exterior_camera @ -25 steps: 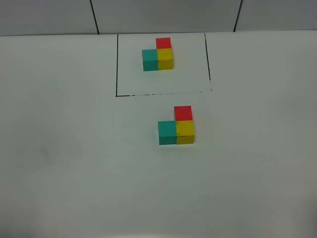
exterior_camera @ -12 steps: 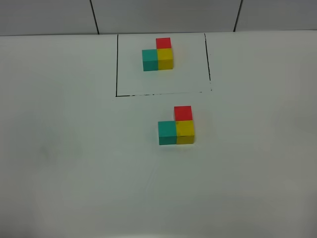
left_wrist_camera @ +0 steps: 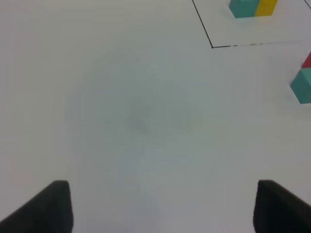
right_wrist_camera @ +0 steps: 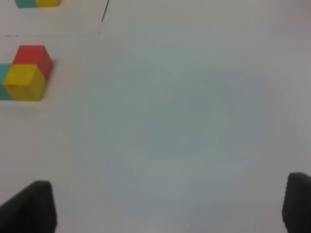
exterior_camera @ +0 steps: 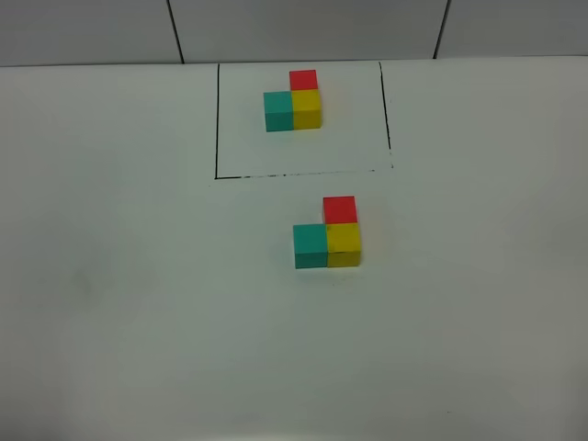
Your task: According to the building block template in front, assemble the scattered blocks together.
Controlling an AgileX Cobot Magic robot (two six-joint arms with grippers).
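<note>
The building block template [exterior_camera: 292,104] sits at the back inside a thin black drawn rectangle: teal and yellow in a row, red behind yellow. In front of the frame, the scattered blocks stand joined in the same L: teal cube [exterior_camera: 310,245], yellow cube [exterior_camera: 344,243], red cube [exterior_camera: 340,209]. Neither arm shows in the exterior high view. My left gripper [left_wrist_camera: 163,206] hangs open over bare table, with the teal cube [left_wrist_camera: 302,86] far off at the picture's edge. My right gripper [right_wrist_camera: 170,206] is open too, empty, well away from the red cube [right_wrist_camera: 33,57] and yellow cube [right_wrist_camera: 25,81].
The white table [exterior_camera: 138,303] spreads around the blocks. Grey wall panels [exterior_camera: 303,28] with dark seams run behind its far edge. The drawn frame line [left_wrist_camera: 209,36] shows in the left wrist view.
</note>
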